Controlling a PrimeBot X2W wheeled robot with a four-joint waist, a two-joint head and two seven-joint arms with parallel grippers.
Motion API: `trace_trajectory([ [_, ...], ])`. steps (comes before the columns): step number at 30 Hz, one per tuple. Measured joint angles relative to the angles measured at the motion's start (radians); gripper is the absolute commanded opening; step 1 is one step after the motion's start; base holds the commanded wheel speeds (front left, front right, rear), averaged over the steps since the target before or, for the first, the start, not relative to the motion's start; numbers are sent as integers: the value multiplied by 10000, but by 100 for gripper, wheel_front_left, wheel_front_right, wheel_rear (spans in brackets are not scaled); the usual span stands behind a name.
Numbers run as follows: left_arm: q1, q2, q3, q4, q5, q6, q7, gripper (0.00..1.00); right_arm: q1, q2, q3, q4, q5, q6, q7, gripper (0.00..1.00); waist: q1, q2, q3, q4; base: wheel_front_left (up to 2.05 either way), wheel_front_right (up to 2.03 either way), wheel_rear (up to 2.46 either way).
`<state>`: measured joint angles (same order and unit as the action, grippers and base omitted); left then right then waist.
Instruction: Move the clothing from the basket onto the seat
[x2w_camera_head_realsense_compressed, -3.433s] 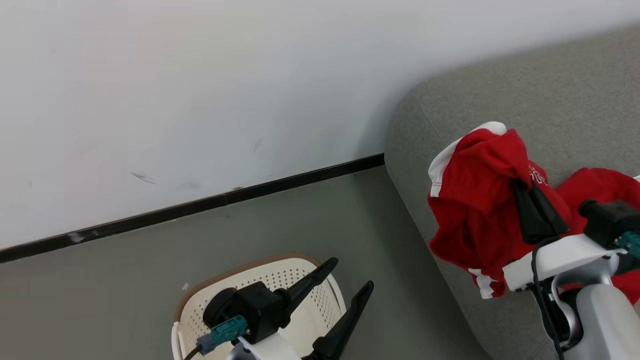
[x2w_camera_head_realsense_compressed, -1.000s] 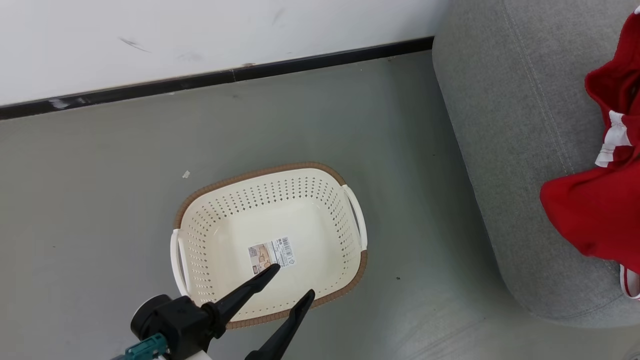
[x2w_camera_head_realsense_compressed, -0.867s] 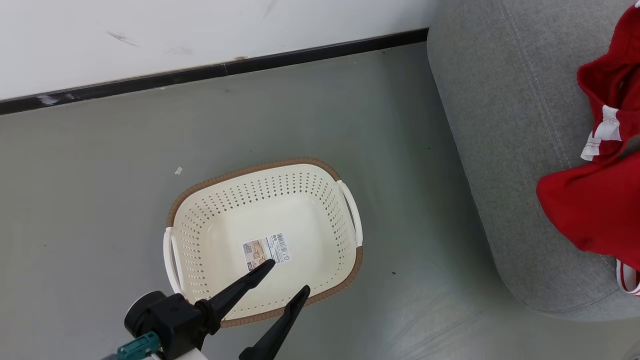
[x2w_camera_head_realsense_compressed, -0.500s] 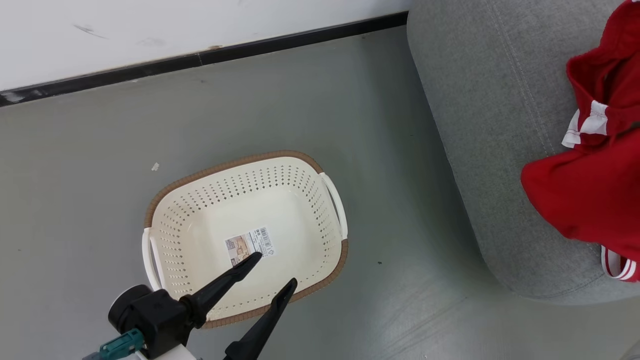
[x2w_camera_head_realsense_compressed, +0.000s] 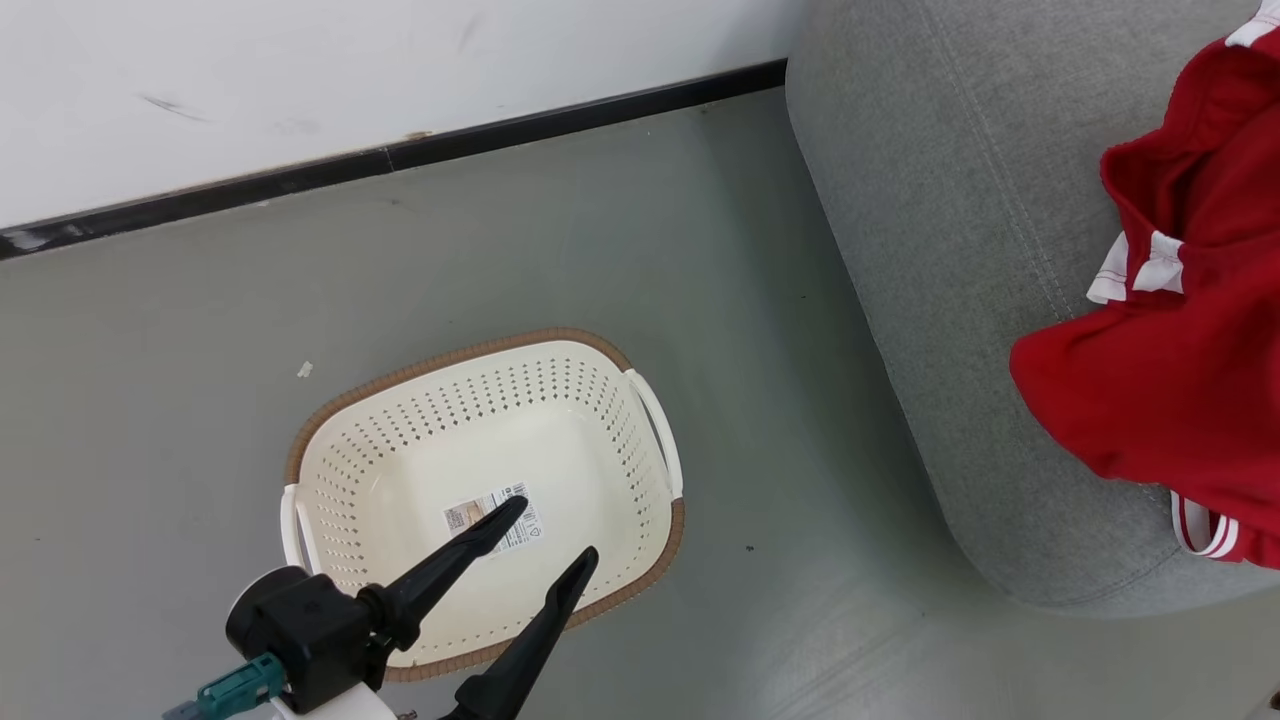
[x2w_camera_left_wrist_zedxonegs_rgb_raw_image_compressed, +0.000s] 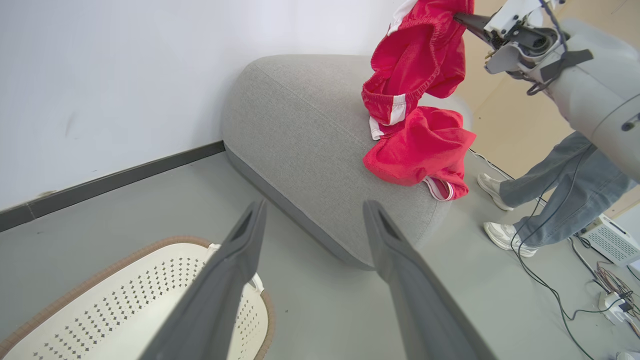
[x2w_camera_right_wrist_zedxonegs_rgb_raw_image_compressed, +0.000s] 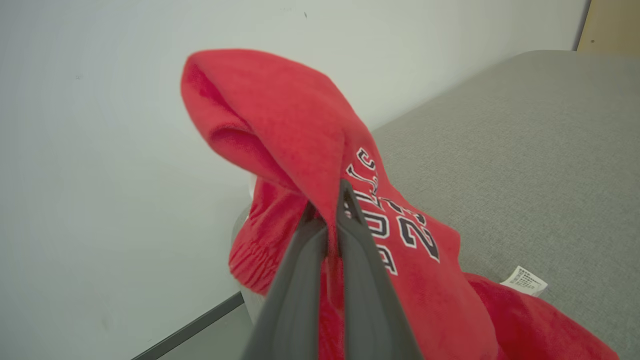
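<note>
Above the seat (x2w_camera_right_wrist_zedxonegs_rgb_raw_image_compressed: 525, 150), clothing (x2w_camera_right_wrist_zedxonegs_rgb_raw_image_compressed: 280, 125) tight within the right hand (x2w_camera_right_wrist_zedxonegs_rgb_raw_image_compressed: 327, 200).

The left gripper (x2w_camera_head_realsense_compressed: 552, 530) sits at 7 o'clock in the head view. Its black wrist block (x2w_camera_head_realsense_compressed: 305, 640) is lowest, and its two dark fingers (x2w_camera_head_realsense_compressed: 450, 565) point between 1 and 2 o'clock, spread wide with nothing between them. The right gripper (x2w_camera_right_wrist_zedxonegs_rgb_raw_image_compressed: 327, 215) has its jaws pressed together on a fold of clothing (x2w_camera_right_wrist_zedxonegs_rgb_raw_image_compressed: 280, 125); in the left wrist view its pale grey arm (x2w_camera_left_wrist_zedxonegs_rgb_raw_image_compressed: 595, 90) comes in at 2 o'clock, reaching toward 9 o'clock.
</note>
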<state>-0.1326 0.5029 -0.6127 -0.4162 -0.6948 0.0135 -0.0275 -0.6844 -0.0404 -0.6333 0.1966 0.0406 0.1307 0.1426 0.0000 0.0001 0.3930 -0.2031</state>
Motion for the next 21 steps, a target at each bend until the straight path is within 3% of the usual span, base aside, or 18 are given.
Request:
trace_trajectory([
  [21, 0, -803, -385, 660, -357, 17, -102, 100, -28, -614, -376, 165, -420, 0, 834, 0, 0, 0, -1124, 302, 0, 0, 0],
])
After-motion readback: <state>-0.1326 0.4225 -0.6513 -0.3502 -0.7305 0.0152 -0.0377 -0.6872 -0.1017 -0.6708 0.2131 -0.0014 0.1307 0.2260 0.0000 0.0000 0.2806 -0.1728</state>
